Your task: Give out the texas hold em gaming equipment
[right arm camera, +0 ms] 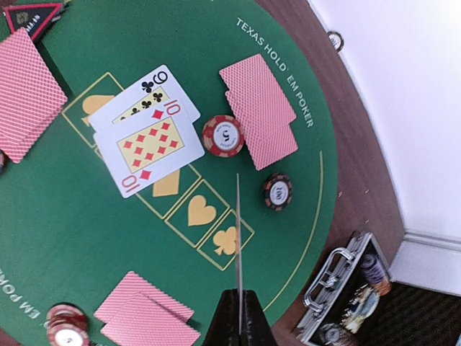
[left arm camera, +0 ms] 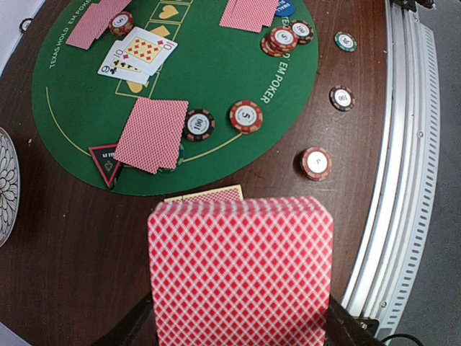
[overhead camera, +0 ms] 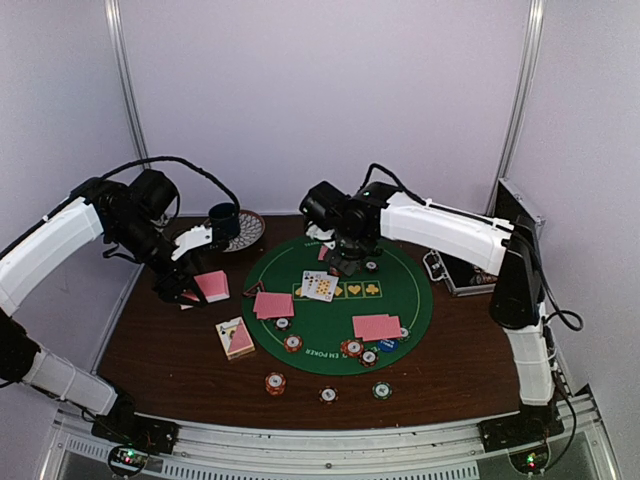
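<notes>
Clamping deck — left fingers (right: card)

Soft, even light falls from overhead; shadows on the bench are faint. The top view is grainy. At my left wrist the deck is sharp while the rail bows at the edge. At my right wrist the wall glares white, and my right tool, closed on a thin card, sits dark and blurred

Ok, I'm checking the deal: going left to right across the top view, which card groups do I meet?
Held deck → left face-down pile → face-up cards → right face-down pile
</notes>
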